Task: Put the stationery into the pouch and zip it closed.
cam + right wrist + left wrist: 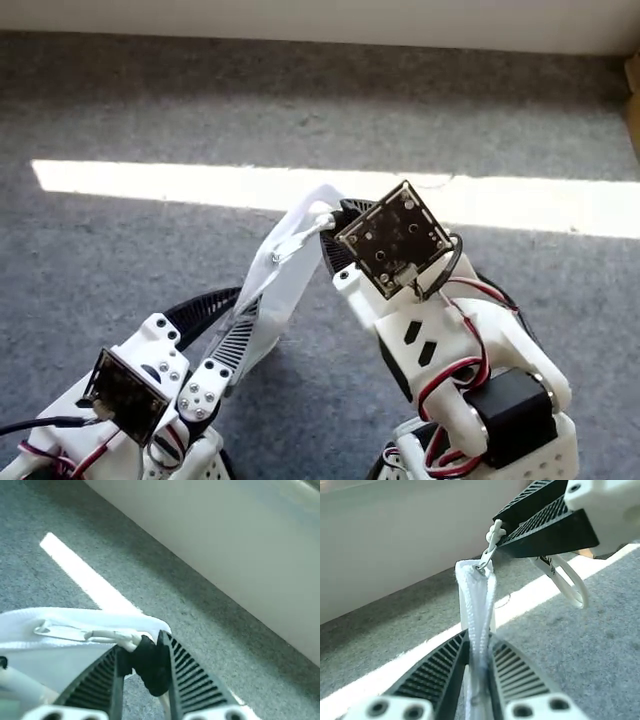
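The white pouch (283, 272) hangs stretched above the grey surface between both arms. My left gripper (236, 338) is shut on its lower end, and the zipped edge (478, 611) runs up from between the ribbed fingers (439, 676). My right gripper (333, 238) is shut on the zipper pull (116, 636) at the pouch's upper end. The slider (46, 628) sits short of that end of the pouch (55, 652). In the left wrist view the right gripper (506, 536) holds the pull (493, 541), and a white loop (571, 584) hangs under it.
Grey carpet-like surface (150, 110) all around, crossed by a bright sunlit stripe (150, 182). A pale wall (320, 18) runs along the far edge. A brown object (633, 100) shows at the far right edge.
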Tool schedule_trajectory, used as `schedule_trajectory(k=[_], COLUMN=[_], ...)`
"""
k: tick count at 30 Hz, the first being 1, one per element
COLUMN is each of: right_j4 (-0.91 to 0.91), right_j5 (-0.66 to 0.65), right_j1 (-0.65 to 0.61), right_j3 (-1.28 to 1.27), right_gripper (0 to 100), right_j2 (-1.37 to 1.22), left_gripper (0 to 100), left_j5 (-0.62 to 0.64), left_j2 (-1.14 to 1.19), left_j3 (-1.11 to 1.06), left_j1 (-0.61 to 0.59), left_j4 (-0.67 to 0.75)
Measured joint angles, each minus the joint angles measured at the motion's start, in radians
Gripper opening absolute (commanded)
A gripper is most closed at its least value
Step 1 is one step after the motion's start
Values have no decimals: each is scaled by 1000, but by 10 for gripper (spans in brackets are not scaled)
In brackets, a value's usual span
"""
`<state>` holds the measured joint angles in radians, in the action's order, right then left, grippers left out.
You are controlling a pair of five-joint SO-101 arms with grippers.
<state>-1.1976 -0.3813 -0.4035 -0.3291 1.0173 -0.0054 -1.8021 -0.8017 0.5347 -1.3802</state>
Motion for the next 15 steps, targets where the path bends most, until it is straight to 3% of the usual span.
schedule_trajectory(k=[15], right_j4=[61], right_j5=[-21], right_j1=[44], right_j3=[-2], right_gripper=[5], right_j2=[-40], left_gripper=[3], left_j5=[-2], left_j2=[0], left_j3=[6], left_j1=[0], left_j4=[2])
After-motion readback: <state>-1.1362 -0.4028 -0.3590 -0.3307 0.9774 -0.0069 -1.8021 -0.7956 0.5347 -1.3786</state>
